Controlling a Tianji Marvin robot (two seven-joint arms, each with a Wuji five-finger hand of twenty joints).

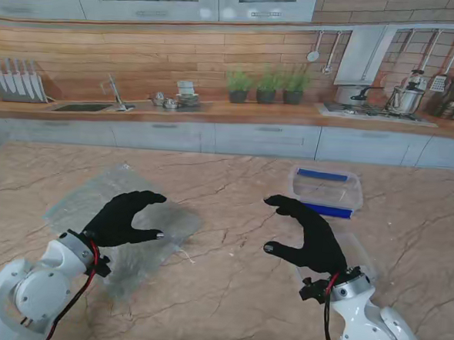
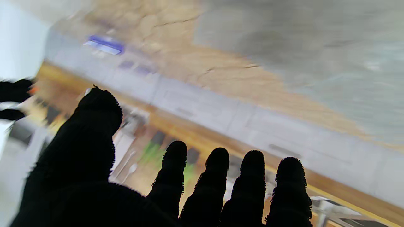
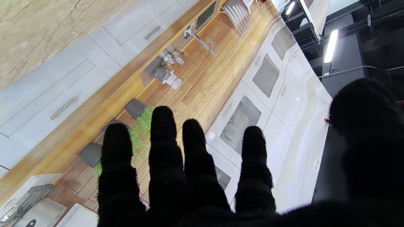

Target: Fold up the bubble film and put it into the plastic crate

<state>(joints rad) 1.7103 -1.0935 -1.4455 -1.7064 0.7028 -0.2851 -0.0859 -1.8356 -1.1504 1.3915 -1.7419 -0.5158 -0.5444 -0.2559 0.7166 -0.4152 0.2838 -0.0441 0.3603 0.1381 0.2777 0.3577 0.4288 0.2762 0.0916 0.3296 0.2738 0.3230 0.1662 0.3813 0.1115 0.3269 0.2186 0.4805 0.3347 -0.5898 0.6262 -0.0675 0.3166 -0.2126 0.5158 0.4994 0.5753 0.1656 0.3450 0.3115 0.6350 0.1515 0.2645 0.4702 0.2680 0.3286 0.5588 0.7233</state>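
1. Bubble film (image 1: 94, 200): flat on desk (image 1: 227, 293), left side; long axis runs diagonally from far-left toward me.
2. Plastic crate (image 1: 327, 191): right, farther off.
3. Left robot hand (image 1: 124, 219): released, over film.
4. Right robot hand (image 1: 308, 235): released, empty.

You're looking at a kitchen: sink (image 1: 83, 107) and dish rack (image 1: 17, 80) upper left, potted herbs (image 1: 267, 86) at centre, stove with pots (image 1: 377, 102) upper right, utensils hanging on the wood-panelled wall.

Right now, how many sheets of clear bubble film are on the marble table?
1 that I can make out: one clear bubble film sheet under the left hand.
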